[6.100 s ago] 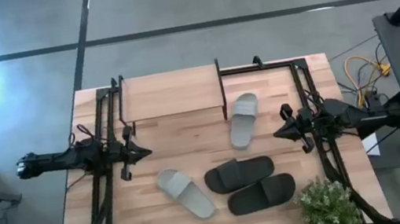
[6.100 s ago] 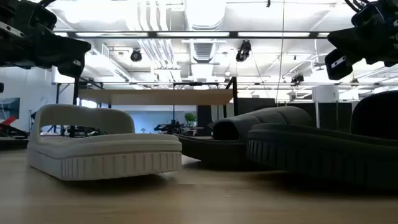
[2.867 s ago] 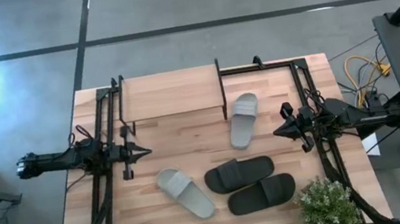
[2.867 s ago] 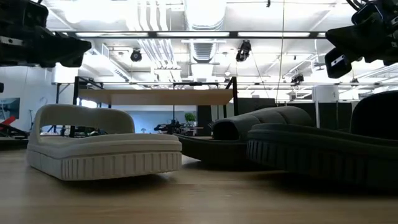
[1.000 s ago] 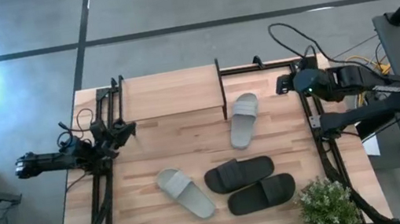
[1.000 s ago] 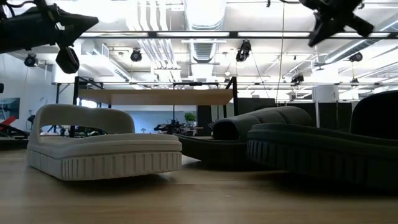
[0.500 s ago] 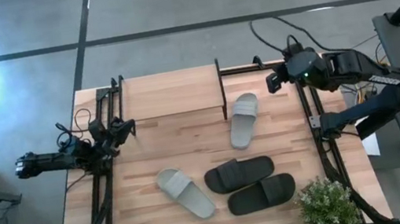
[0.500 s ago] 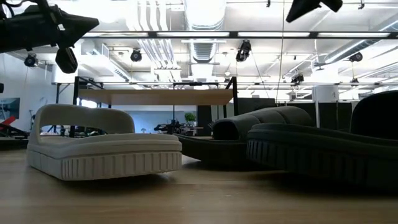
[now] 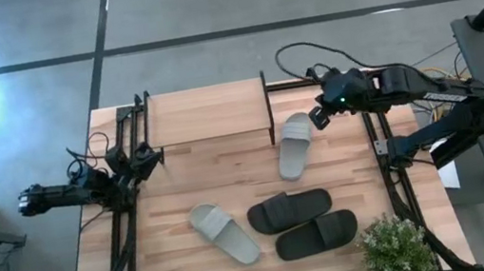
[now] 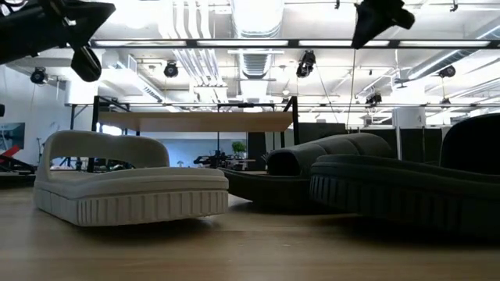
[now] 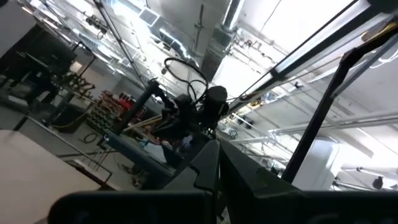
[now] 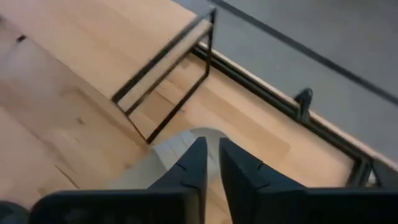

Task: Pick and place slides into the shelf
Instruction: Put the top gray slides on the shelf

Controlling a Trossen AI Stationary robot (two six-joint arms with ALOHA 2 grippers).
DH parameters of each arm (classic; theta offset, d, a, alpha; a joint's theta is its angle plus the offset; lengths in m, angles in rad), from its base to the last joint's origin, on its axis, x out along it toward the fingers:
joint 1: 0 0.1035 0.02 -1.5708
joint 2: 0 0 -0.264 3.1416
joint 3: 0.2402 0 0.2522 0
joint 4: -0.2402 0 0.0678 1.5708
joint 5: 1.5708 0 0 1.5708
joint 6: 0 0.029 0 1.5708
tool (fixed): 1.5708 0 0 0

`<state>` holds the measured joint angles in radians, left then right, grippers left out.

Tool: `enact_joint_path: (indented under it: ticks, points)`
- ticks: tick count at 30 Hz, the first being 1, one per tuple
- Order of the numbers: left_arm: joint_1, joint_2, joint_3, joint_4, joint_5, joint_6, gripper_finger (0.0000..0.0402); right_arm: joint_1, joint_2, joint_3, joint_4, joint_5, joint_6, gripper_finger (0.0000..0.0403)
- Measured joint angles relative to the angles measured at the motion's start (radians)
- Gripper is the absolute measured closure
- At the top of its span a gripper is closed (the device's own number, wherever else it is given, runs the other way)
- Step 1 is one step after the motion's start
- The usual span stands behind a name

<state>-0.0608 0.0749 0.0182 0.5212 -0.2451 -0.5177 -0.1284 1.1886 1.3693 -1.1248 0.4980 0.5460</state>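
Note:
Four slides lie sole-down on the table. One pale grey slide [image 9: 296,145] is beside the shelf's right leg, the other pale grey slide [image 9: 224,232] sits near the middle, and the black pair [image 9: 290,210] [image 9: 316,234] lies to its right. The shelf [image 9: 207,112] stands on its thin black legs at the far edge. My right gripper [image 9: 316,117] hovers high over the far end of the pale grey slide [image 12: 186,146] next to the shelf, with only a narrow slit between its fingers. My left gripper [image 9: 153,153] waits at the left edge, shut and tipped upward.
A potted plant [image 9: 396,247] stands at the table's near right corner. Black arm frames run along the left and right edges [image 9: 122,230]. A cable [image 9: 292,51] loops off the right arm over the far edge. Bare wood lies between the shelf and the near slides.
My right arm has risen and moved toward the far edge, to above the pale grey slide by the shelf, and has tipped downward. The left arm has hardly moved. No slide has shifted.

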Motion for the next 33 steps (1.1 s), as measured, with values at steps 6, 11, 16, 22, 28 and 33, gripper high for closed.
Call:
enact_joint_path:
  ticks: [6, 11, 16, 22, 28, 33]
  points:
    - [0.000, 0.092, 0.074, -0.184, 0.002, -0.054, 0.0397, 0.101, 0.024, 0.000, 0.058, -0.004, -0.083, 0.0292]
    - [0.000, 0.215, 0.184, -0.399, 0.058, -0.099, 0.0372, 0.175, 0.077, 0.000, -0.055, -0.003, -0.064, 0.0225]
    - [0.000, 0.324, 0.306, -0.609, 0.084, -0.074, 0.0363, 0.267, 0.163, -0.019, -0.103, 0.042, -0.091, 0.0182]
    - [-0.006, 0.418, 0.427, -0.856, 0.087, -0.049, 0.0363, 0.373, 0.260, -0.085, -0.107, 0.276, -0.083, 0.0165]
    - [-0.064, 0.434, 0.463, -0.961, 0.092, -0.017, 0.0364, 0.422, 0.295, -0.160, -0.108, 0.279, 0.112, 0.0163]
    - [-0.106, 0.388, 0.464, -1.076, 0.095, -0.015, 0.0364, 0.423, 0.321, -0.176, -0.080, 0.232, 0.318, 0.0163]
